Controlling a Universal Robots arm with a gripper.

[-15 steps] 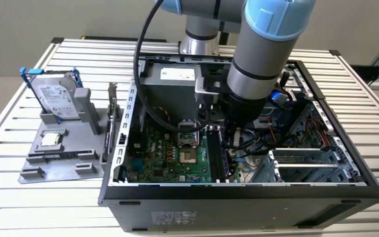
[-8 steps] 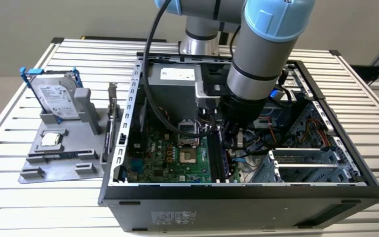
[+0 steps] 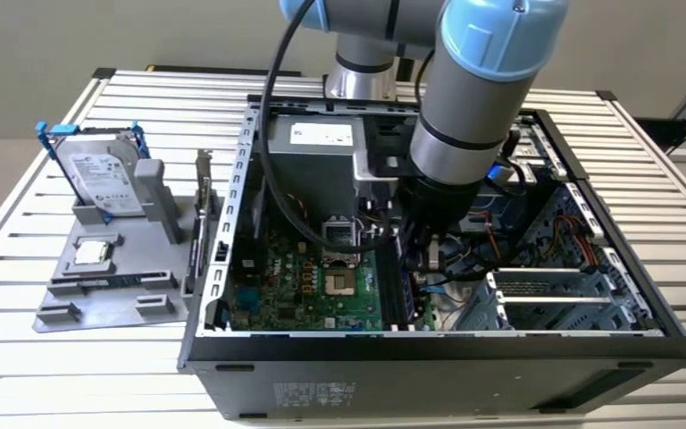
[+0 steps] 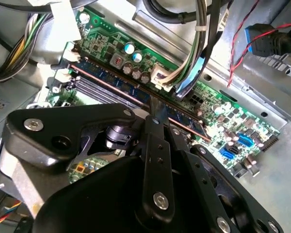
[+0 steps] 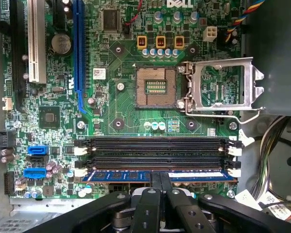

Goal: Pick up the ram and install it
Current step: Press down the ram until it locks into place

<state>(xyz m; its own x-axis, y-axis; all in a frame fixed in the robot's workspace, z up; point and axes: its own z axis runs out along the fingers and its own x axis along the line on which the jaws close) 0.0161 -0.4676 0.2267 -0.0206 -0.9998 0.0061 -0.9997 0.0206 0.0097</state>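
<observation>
Inside the open computer case [image 3: 439, 344], the gripper [image 5: 160, 178] seems clamped on the ram [image 5: 194, 175], seated in a motherboard slot [image 5: 155, 142].

matt black plastic gripper [image 5: 161, 191], glossy blue-green ram [image 5: 136, 175] board, shiny green motherboard [image 5: 121, 111], bare silver metal socket frame [image 5: 223, 90].

My jaws hang inside the open computer case [image 3: 439, 357], which sits on the slatted metal table [image 3: 33, 357]. Beside the case, well apart from my jaws, a grey parts stand [image 3: 117, 295] rests on the slats.
</observation>
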